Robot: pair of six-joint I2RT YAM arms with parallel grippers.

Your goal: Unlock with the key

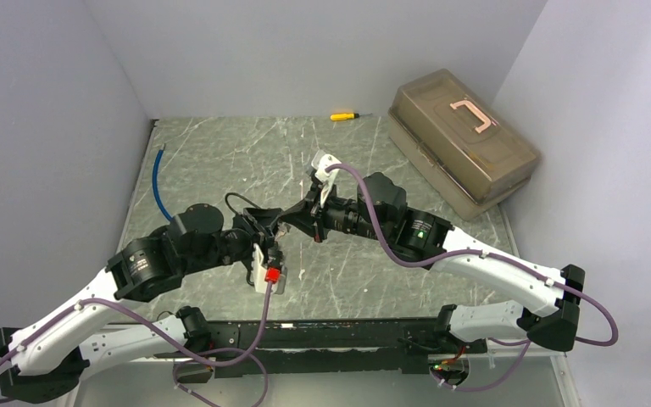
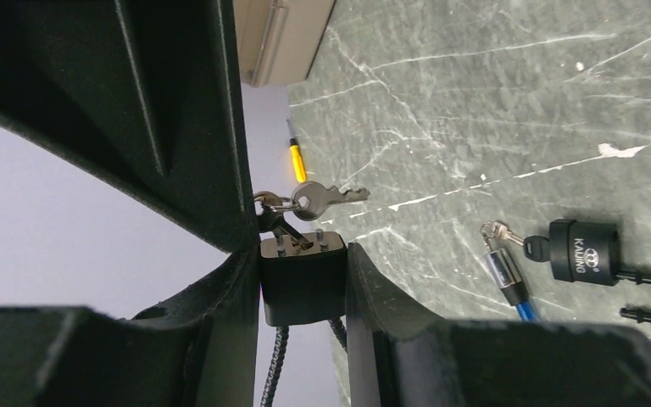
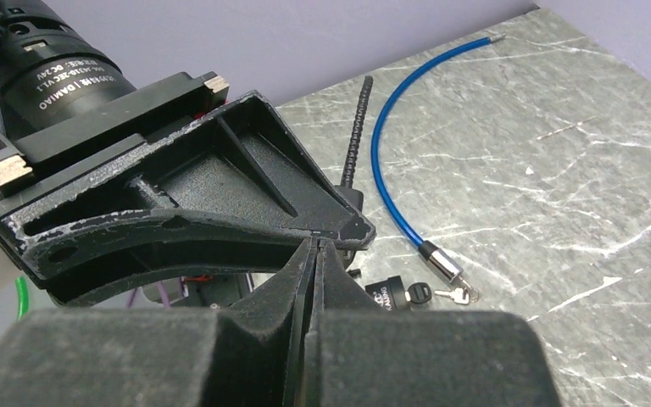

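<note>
My left gripper [image 2: 303,254] is shut on a small black padlock [image 2: 303,284], clamping its body between both fingers above the table. A black braided cable [image 2: 275,365] hangs from the padlock. A key [image 2: 281,227] sticks in the padlock's end face, with a ring and a spare silver key [image 2: 326,196] dangling off it. My right gripper [image 3: 315,244] comes in head-on against the left one, jaws pressed together, its tip meeting the key's head. In the top view both grippers meet mid-table, left [image 1: 269,227] and right [image 1: 298,220].
A second black lock [image 2: 583,252] with its own keys [image 2: 496,231] and a blue cable [image 3: 390,153] lies on the marble table [image 2: 509,102]. A yellow screwdriver [image 1: 343,115] lies at the back. A brown toolbox [image 1: 462,144] stands at the back right.
</note>
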